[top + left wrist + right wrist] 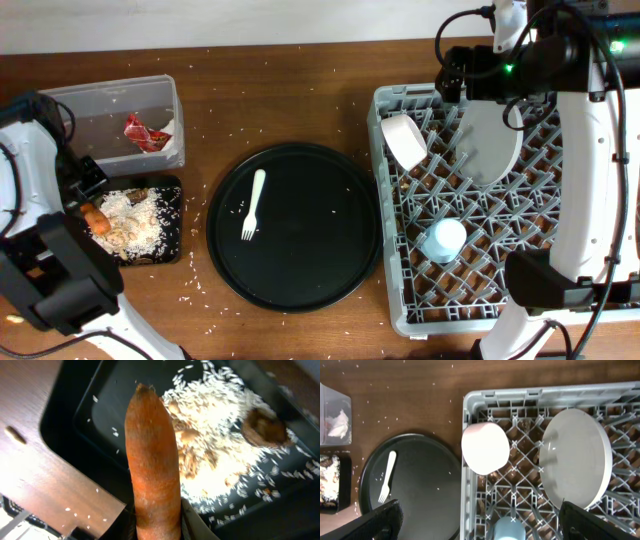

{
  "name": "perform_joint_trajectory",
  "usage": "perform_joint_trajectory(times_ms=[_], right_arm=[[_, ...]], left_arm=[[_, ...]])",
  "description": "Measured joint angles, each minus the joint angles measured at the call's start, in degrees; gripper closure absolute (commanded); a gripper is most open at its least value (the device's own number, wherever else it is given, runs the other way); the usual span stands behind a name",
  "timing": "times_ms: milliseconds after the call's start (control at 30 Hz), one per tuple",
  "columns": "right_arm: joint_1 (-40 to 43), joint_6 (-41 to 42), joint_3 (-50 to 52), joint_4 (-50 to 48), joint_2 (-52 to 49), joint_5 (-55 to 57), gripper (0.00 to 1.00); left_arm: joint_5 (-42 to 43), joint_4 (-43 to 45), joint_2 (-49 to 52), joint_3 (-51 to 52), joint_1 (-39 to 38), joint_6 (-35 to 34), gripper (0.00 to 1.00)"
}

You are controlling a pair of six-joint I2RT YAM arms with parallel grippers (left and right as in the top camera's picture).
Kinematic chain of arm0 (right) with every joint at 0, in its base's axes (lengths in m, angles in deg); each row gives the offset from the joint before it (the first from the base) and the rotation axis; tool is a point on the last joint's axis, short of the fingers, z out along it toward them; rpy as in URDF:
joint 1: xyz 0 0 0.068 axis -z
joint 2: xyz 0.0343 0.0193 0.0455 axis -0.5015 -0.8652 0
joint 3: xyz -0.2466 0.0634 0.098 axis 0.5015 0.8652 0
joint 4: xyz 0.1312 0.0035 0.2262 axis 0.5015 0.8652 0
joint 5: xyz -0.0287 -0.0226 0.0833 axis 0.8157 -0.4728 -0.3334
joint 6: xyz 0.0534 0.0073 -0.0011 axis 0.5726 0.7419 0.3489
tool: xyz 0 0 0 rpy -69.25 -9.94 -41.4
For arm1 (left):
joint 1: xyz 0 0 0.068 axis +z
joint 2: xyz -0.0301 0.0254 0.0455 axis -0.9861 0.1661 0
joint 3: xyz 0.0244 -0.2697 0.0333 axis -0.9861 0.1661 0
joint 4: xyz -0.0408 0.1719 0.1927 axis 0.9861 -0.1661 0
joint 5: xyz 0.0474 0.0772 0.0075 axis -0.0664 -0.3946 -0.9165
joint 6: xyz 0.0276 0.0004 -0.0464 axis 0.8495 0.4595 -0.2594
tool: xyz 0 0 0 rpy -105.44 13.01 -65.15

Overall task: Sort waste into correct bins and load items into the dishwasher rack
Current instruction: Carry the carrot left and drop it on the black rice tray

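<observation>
One carrot (152, 460) clamped in left gripper (157, 527) over shallow black tray (90, 420) | right gripper (482, 522) spread wide apart

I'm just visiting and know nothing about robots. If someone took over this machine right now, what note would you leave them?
Left gripper: shut on the carrot, over the shallow black tray holding the grain and brown chunk.
Right gripper: open, empty, above the rack.
Done: wrapper in the clear tub; bowl, plate, cup in the rack.
To do: release the carrot into the tray; move the fork off the round black tray into the rack.
</observation>
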Motion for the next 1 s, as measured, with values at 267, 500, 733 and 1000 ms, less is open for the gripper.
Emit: perform_joint_trajectory(times_ms=[267, 500, 733, 1000], right_arm=[[0.0, 0.0, 0.0, 0.0, -0.1, 0.0, 0.01], [0.0, 0.0, 0.0, 0.0, -0.1, 0.0, 0.01], [0.0, 0.0, 0.0, 0.0, -0.1, -0.3, 0.01], [-13.2, 0.1, 0.0, -3.1, -2.2, -4.8, 0.08]], left_arm=[[-0.1, 16.2, 0.1, 16.3, 0.1, -1.4, 0.51], [-0.1, 13.6, 0.1, 16.6, 0.1, -1.6, 0.16], [2.6, 7.1, -6.6, 3.0, -2.0, 1.9, 0.16], [6.4, 10.8, -9.6, 2.5, -17.1, 7.7, 0.13]])
